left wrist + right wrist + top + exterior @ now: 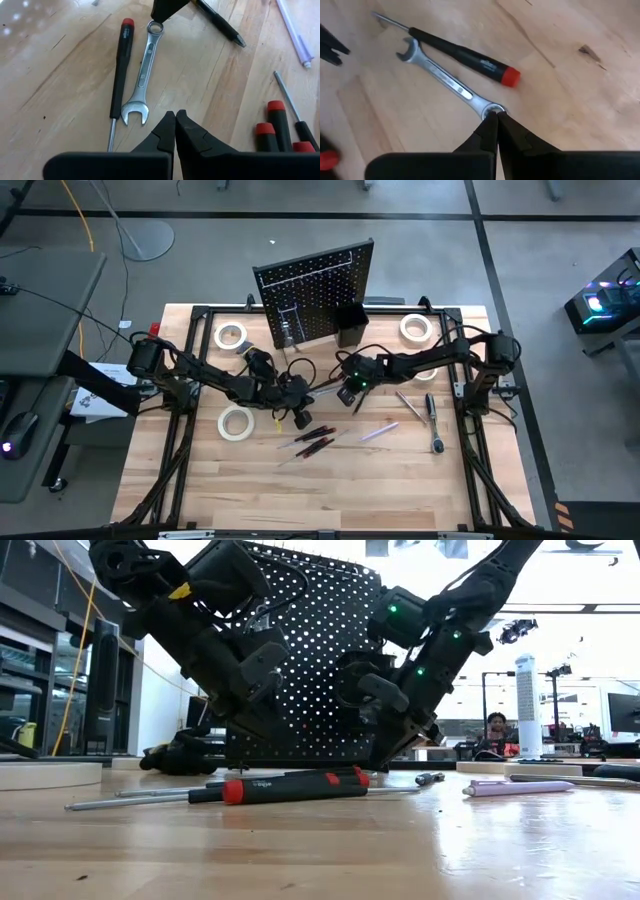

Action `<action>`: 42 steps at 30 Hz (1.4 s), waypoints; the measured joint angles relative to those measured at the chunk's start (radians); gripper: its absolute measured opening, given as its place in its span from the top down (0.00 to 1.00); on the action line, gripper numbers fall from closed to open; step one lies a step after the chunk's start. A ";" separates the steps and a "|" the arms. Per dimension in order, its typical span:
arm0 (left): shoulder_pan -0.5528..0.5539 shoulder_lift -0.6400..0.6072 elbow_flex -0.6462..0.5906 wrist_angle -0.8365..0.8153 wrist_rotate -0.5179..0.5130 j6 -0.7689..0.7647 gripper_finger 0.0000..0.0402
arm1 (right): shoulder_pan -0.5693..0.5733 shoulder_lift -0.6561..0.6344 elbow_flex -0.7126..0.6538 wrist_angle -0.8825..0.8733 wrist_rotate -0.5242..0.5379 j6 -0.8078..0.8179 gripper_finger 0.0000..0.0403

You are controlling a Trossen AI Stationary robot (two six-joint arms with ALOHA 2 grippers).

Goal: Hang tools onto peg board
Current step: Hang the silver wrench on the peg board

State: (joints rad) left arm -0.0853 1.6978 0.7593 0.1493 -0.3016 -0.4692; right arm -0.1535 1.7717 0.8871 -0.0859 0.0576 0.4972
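- From the low view, both arms cover much of the peg board (330, 660), hiding its small bin.
- In the left wrist view, three red-capped screwdrivers (277, 125) run off the edge.
- From above, the wrench between the two tools shows as a silver bar.
- In the right wrist view, the wrench's ring end (492, 107) sits at the closed right tool (496, 117); whether they grip it I cannot tell.

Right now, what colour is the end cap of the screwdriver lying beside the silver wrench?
Red, on the slim black-handled screwdriver; clearest in the right wrist view.

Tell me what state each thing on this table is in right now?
Left gripper: fingers shut, empty, near wrench's open end.
Right gripper: fingers shut, tips at wrench's ring end.
Wrench: lying flat on table.
Screwdriver: lying flat beside wrench.
Peg board: upright.
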 joint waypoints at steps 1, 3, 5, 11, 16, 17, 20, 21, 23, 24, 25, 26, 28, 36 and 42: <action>0.000 0.000 0.000 0.000 0.000 0.000 1.00 | 0.000 0.002 0.000 0.000 0.003 0.001 1.00; 0.000 0.000 0.000 0.000 0.000 0.000 1.00 | -0.001 0.006 0.000 0.000 0.003 0.002 1.00; 0.000 0.000 0.000 0.000 -0.001 0.001 1.00 | -0.001 0.012 0.000 0.004 -0.005 0.002 1.00; 0.000 0.000 0.000 -0.003 0.001 0.003 1.00 | 0.008 0.016 0.000 0.003 -0.008 0.002 1.00; 0.000 0.000 0.000 -0.002 0.002 0.046 1.00 | 0.010 0.016 0.000 0.002 -0.009 0.019 1.00; 0.000 0.000 0.000 -0.002 0.002 0.058 1.00 | 0.010 0.016 0.000 0.001 -0.009 0.018 1.00; 0.000 0.000 0.008 -0.009 0.000 0.112 1.00 | 0.010 0.016 0.000 -0.002 -0.008 0.016 1.00; 0.000 0.000 0.015 -0.011 0.000 0.137 1.00 | 0.010 0.016 0.000 -0.006 -0.007 0.011 1.00; 0.000 -0.001 0.031 -0.023 -0.003 0.192 0.98 | 0.010 0.016 0.000 -0.016 -0.004 0.000 1.00; 0.000 -0.001 0.038 -0.032 -0.010 0.221 0.98 | 0.010 0.016 0.001 -0.021 -0.004 0.000 1.00; 0.000 -0.001 0.043 -0.042 -0.017 0.247 0.96 | 0.010 0.016 0.001 -0.027 -0.003 -0.001 1.00; 0.000 -0.001 0.047 -0.045 -0.019 0.274 0.95 | 0.010 0.016 0.002 -0.032 -0.003 -0.001 1.00; 0.000 -0.001 0.050 -0.042 -0.019 0.314 0.91 | 0.010 0.016 0.002 -0.037 -0.002 -0.001 1.00; 0.001 0.017 0.051 -0.034 -0.018 0.386 0.70 | 0.010 0.016 0.002 -0.037 -0.001 -0.001 1.00; 0.008 0.065 0.050 -0.028 -0.019 0.386 0.57 | 0.013 0.016 0.002 -0.027 -0.001 -0.005 1.00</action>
State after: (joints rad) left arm -0.0773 1.7630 0.8097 0.1210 -0.3206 -0.0834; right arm -0.1401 1.7882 0.8886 -0.1133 0.0566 0.4923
